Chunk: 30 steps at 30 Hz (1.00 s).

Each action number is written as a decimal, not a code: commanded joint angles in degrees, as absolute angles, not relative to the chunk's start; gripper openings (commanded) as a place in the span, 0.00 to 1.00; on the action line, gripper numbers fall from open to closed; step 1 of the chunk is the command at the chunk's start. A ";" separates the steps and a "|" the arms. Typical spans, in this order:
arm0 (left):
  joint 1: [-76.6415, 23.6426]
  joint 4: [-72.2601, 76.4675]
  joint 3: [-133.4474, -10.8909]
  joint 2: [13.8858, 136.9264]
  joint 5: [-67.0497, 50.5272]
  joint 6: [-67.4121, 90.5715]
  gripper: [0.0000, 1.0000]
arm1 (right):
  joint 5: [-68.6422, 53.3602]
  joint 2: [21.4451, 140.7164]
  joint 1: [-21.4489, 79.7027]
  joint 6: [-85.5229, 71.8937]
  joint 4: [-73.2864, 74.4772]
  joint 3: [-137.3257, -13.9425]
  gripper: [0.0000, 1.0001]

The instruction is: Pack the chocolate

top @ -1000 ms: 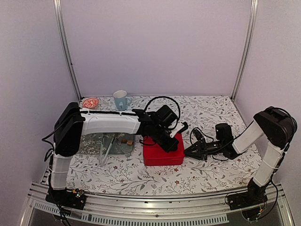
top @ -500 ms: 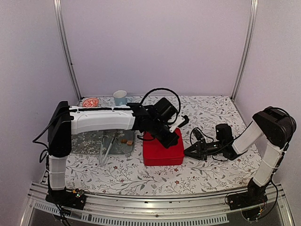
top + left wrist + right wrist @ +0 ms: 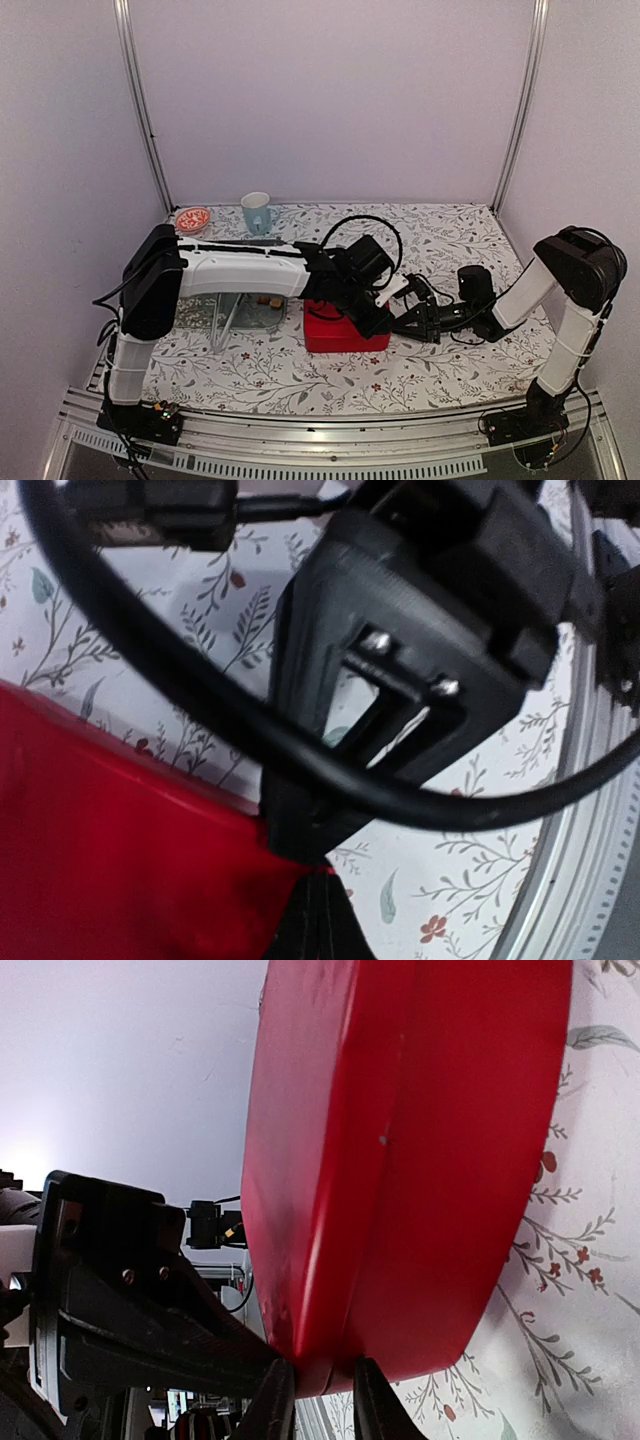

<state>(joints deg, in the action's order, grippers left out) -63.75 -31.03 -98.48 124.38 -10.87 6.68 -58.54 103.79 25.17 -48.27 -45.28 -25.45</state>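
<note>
We see the left gripper (image 3: 320,932) with jaws pressed together at the right edge of the red square box (image 3: 335,335), mid floral-cloth table (image 3: 300,385). The right gripper (image 3: 315,1398) pinches that box's right rim. The small brown chocolate lumps (image 3: 268,300) sit in a clear tray (image 3: 200,310) toward the table's left edge.

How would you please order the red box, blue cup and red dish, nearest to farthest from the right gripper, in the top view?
1. Red box, pinched in the jaws of the right gripper.
2. Blue cup, back edge, left of centre.
3. Red dish, back-left corner.
</note>
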 commanded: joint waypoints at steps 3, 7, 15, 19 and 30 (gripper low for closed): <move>-64.04 -34.50 -97.29 124.64 -11.07 6.57 0.00 | -52.34 108.47 26.37 -47.10 -34.53 -21.72 0.20; -63.87 -35.17 -98.94 121.91 -9.27 5.87 0.00 | -52.77 107.86 26.37 -47.44 -34.77 -21.75 0.16; -61.25 -24.32 -84.56 106.20 -3.39 13.02 0.34 | -53.32 97.06 23.84 -44.49 -31.22 -24.81 0.50; -60.45 -20.65 -75.45 98.78 -2.66 16.16 0.42 | -49.54 92.85 19.31 -37.94 -19.80 -31.78 0.68; -64.18 -9.02 -56.83 94.08 -11.28 24.40 0.36 | -45.06 108.81 18.74 -23.98 -6.73 -66.05 0.79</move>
<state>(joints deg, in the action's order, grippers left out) -61.93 -15.25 -60.27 93.91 -8.16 20.40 -44.38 100.88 18.35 -28.86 -12.82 -59.13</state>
